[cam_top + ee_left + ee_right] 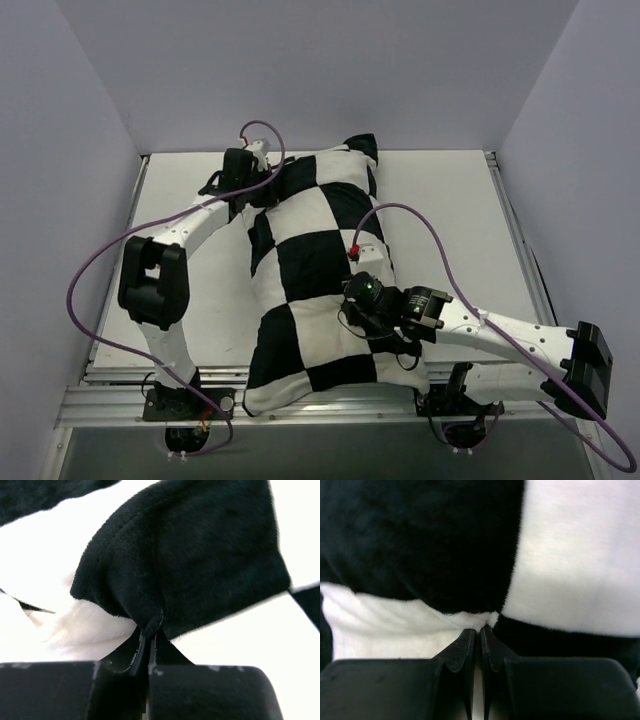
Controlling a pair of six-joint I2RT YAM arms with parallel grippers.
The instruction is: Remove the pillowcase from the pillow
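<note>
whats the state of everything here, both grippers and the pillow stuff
pillowcase, on the pillow, bulging full, not yet pulled off
pillow, inside the pillowcase, hidden from above; the pale plain fabric under the black fold looks like it
left gripper, shut on a black fold of the pillowcase at its far left corner
right gripper, shut, pinching the pillowcase where squares meet, toward its right side

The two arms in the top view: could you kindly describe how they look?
Both the left arm and right arm have white links with chunky black joint housings. A thin purple cable loops along each. The fingers are flat, tapered black blades, slightly scuffed.
</note>
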